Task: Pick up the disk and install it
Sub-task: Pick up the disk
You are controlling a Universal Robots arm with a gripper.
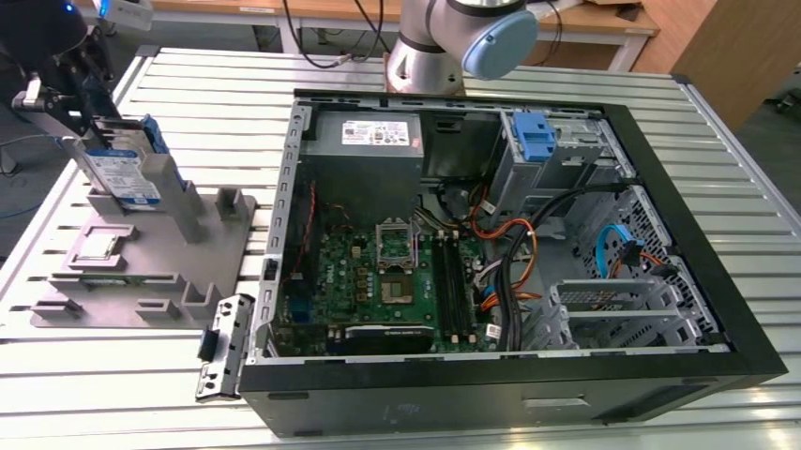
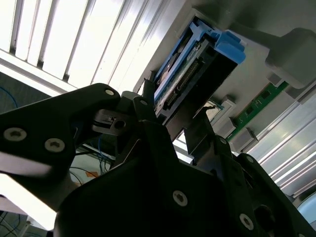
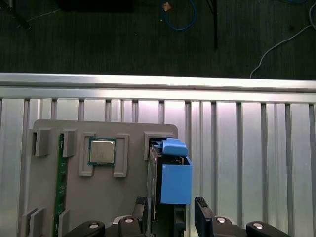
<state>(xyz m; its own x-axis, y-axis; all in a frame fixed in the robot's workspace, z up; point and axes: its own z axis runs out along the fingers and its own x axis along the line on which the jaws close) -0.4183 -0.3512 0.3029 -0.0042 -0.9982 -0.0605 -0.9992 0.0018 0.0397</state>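
Note:
The disk (image 1: pixel 126 173) is a silver drive with a white-and-blue label and blue rails. It stands on edge in a slot of the grey holder (image 1: pixel 144 267) at the exterior view's left, outside the computer case. In the first wrist view my gripper (image 3: pixel 170 203) reaches down over the disk's upper end, one black finger (image 3: pixel 201 210) on each side of the blue rail (image 3: pixel 175 182). A narrow gap shows beside that finger, so the gripper is open around the disk. The second wrist view shows the disk's connector edge (image 2: pixel 185 74) between the fingers.
The open computer case (image 1: pixel 719 300) lies at the exterior view's right, with a motherboard (image 1: pixel 388 281), a grey power-supply box (image 1: pixel 375 136), a blue latch (image 1: pixel 535 136), cables and a metal drive cage (image 1: pixel 626 314). The holder also carries a processor chip (image 3: pixel 101 151) and a memory stick (image 3: pixel 61 187).

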